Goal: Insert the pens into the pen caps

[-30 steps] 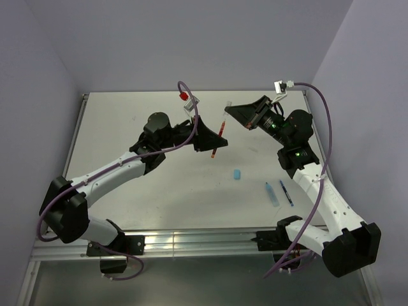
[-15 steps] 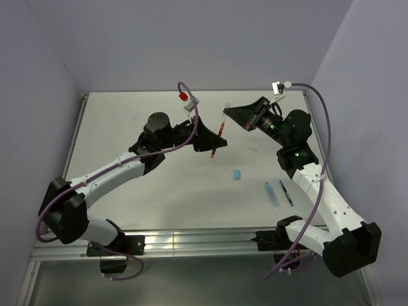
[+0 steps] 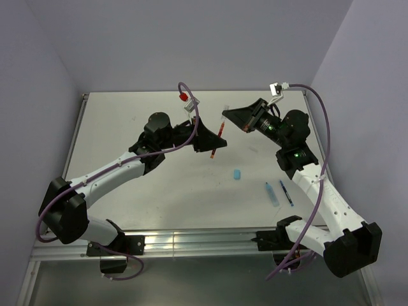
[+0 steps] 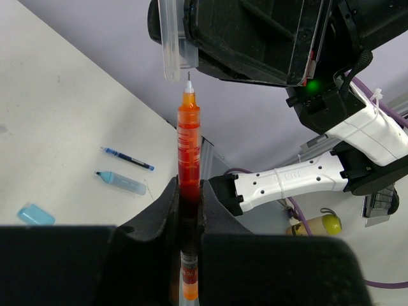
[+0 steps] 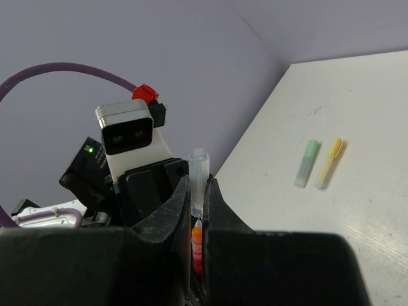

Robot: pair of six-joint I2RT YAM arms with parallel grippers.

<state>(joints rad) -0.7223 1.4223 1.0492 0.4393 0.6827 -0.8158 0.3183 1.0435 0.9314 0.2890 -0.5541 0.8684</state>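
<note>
Counter (image 3: 191, 197) carried the idle stock. At lower right of the top view lay a light blue marker (image 3: 272, 193), a dark blue pen (image 3: 286, 192) and a light blue cap (image 3: 236, 174). A green marker (image 5: 307, 163) and a yellow marker (image 5: 329, 163) lay side by side elsewhere.

Left pincer (image 4: 189, 197) was clenched on the red pen (image 4: 189, 143), nib up, raised above the counter at mid-frame. Right pincer (image 5: 199, 191) was clenched on a clear cap (image 4: 170, 44), mouth down.

The nib stood just beside the mouth, not entered (cap judged empty).

Recommended: bring the cap into line with the nib, then press along the pen's axis with both grips firm.
</note>
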